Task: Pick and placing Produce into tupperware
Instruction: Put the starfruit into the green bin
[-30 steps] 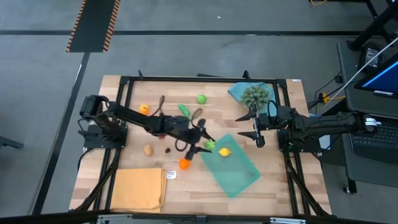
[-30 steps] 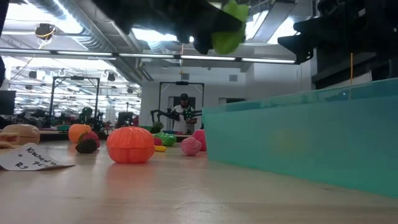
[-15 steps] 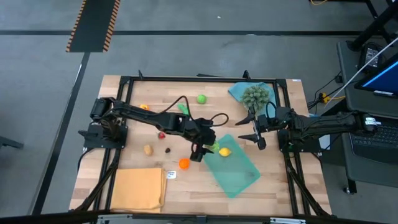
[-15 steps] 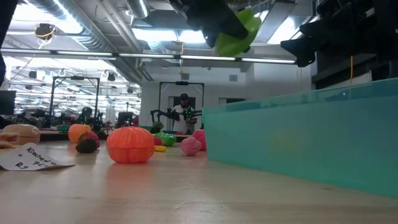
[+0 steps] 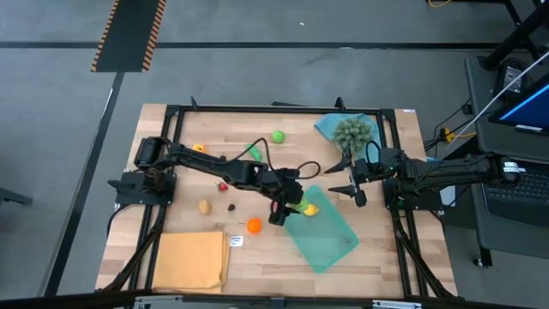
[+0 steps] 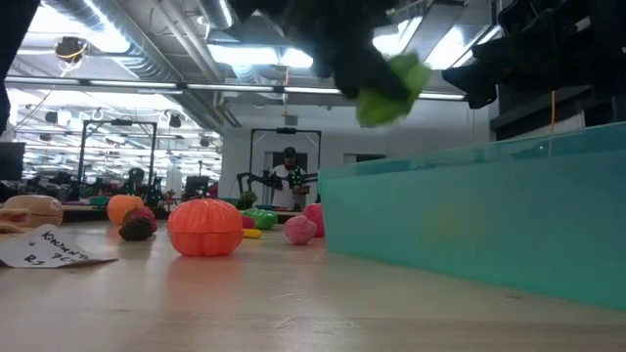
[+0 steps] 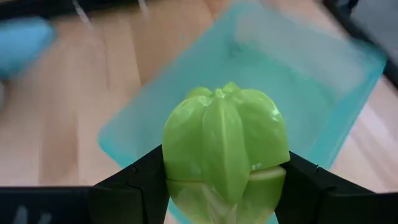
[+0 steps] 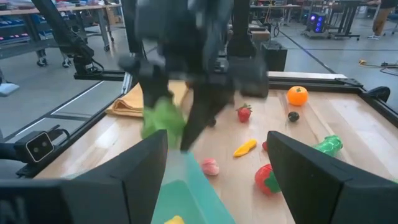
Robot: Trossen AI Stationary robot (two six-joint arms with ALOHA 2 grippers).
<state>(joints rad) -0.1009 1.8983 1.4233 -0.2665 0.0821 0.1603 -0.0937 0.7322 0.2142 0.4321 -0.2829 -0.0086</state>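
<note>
My left gripper [image 5: 292, 209] is shut on a green ribbed produce piece [image 7: 225, 146], above the tupperware's [image 5: 322, 228] corner nearest the table's left. In the low view the green piece [image 6: 391, 77] hangs higher than the tupperware's wall [image 6: 489, 210]. A yellow piece [image 5: 310, 209] lies inside the tupperware. My right gripper [image 5: 336, 178] is open and waits in the air by the tupperware's far right side. Loose produce rests on the wood: an orange pumpkin [image 5: 254, 226], a tan piece [image 5: 204, 206], a dark piece [image 5: 231, 206] and a round green one [image 5: 278, 136]. My left gripper pinches the green piece between its two fingers [image 7: 134, 180], one on each of its opposite sides [image 7: 177, 171]. The fingers come at it from above, slanting toward the table's right. The piece is lifted clear, with the tupperware floor [image 7: 298, 81] beneath it.
A spiky grey-green ball [image 5: 352, 131] sits on a blue cloth [image 5: 328, 127] at the far right. An orange-yellow cloth [image 5: 193, 260] lies near the left corner, a paper label [image 5: 236, 241] beside it. A strawberry [image 8: 244, 113], a yellow piece [image 8: 245, 147] and a pink piece [image 8: 210, 167] lie left of the tupperware.
My left gripper has carried the green piece toward the table's right and a little toward the near edge, from beside the tupperware to above its corner. It has also come down somewhat. My right arm has kept still.
</note>
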